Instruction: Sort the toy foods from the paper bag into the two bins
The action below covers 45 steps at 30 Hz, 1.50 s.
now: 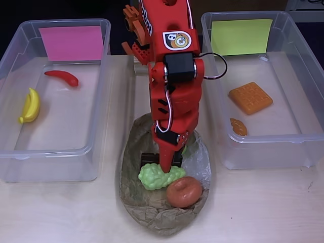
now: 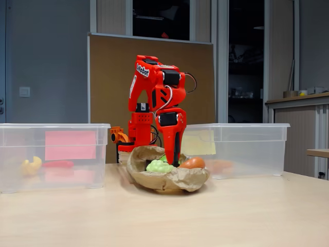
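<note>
Jaws, their spread unreadable, descend as the red gripper [image 1: 166,164] dips into the crumpled brown paper bag [image 1: 152,215] onto the pale green plastic grapes [image 1: 154,177]; a centred, squared grip should avoid the bag's brown donut [image 1: 184,191].

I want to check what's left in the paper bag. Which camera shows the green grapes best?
The overhead view: the grapes lie in nearly full outline in the paper bag, beside the gripper. The fixed view shows just their top above the bag's rim.
</note>
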Available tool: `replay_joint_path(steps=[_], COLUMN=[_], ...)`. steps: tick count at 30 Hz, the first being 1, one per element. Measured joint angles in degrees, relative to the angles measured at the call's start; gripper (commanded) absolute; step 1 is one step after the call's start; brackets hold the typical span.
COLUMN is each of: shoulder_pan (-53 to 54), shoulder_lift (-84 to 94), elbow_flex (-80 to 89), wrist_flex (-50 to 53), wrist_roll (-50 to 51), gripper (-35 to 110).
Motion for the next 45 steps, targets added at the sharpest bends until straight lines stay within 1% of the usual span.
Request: replay_joint_path(steps=[4,8,12,15,18,23,32,36,45], shoulder_pan=[0.44,0.26,1.58,1.41,0.70,-1.58,-5.98,-5.71,-5.80], shoulder_lift=[2.72,5.98,9.84,12.48,13.45,13.01,6.06,6.06,5.10], elbow_flex=[-2.55,-6.06,-5.71,-1.05,3.69,6.86,3.08,3.08,5.80], wrist_flex=[7.56,14.24,21.45,22.15,21.09,13.45,8.44,8.70,4.92], wrist_roll=[0.97,5.36,13.80,22.68,29.27,34.37,37.79,38.76,39.29], gripper=[19,19,18,19,20,24,31,33,35])
